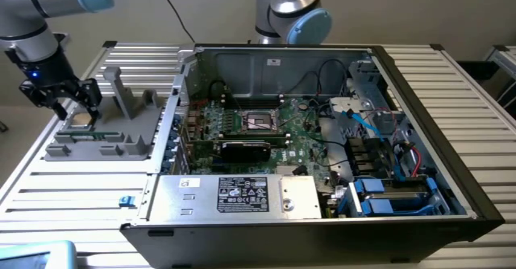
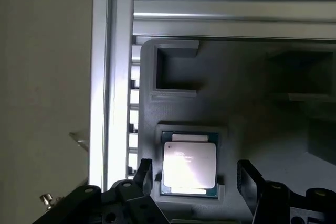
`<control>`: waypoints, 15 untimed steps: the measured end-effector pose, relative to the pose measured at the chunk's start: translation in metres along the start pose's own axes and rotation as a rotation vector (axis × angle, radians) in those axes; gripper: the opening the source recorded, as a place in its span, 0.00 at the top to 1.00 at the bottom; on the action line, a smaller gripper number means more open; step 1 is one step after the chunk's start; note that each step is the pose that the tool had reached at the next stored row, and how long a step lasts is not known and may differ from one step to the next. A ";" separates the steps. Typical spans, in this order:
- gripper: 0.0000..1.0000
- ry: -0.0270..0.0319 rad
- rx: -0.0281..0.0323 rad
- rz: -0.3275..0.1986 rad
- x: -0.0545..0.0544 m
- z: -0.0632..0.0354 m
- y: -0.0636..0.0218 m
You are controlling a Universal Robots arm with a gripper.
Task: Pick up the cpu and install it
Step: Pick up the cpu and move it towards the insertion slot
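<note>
The cpu (image 2: 189, 164), a flat square chip with a shiny silver top, lies in a recess of the grey holder tray (image 2: 247, 103). In the exterior view the cpu (image 1: 81, 120) sits at the tray's left end, with my gripper (image 1: 71, 110) just above it. The gripper (image 2: 198, 178) is open, its two black fingers (image 2: 251, 182) standing on either side of the chip without touching it. The dark cpu socket (image 1: 261, 121) with its metal frame sits in the middle of the motherboard inside the open computer case (image 1: 419, 106).
The grey tray (image 1: 109, 137) has upright posts (image 1: 121, 93) right of the gripper. A long green memory stick (image 1: 81, 136) lies in the tray's front slot. Cables and drive bays crowd the case's right side. A second arm base (image 1: 292, 12) stands behind the case.
</note>
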State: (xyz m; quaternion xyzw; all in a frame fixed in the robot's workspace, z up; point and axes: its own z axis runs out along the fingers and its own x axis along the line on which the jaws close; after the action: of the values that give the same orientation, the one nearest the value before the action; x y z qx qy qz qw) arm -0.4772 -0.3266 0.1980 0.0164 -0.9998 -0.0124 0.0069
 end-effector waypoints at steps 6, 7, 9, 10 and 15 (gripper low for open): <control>0.25 0.0008 0.0198 0.001 0.001 0.0003 0.0013; 0.25 0.0008 0.0198 0.001 0.001 0.0004 0.0013; 0.25 0.0007 0.0199 0.001 0.001 0.0021 0.0013; 0.25 0.0007 0.0199 0.001 0.001 0.0035 0.0015; 0.25 0.0024 0.0198 0.001 0.001 0.0084 0.0017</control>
State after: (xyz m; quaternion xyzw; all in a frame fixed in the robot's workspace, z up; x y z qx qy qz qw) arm -0.4787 -0.3247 0.1897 0.0159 -0.9998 -0.0024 0.0080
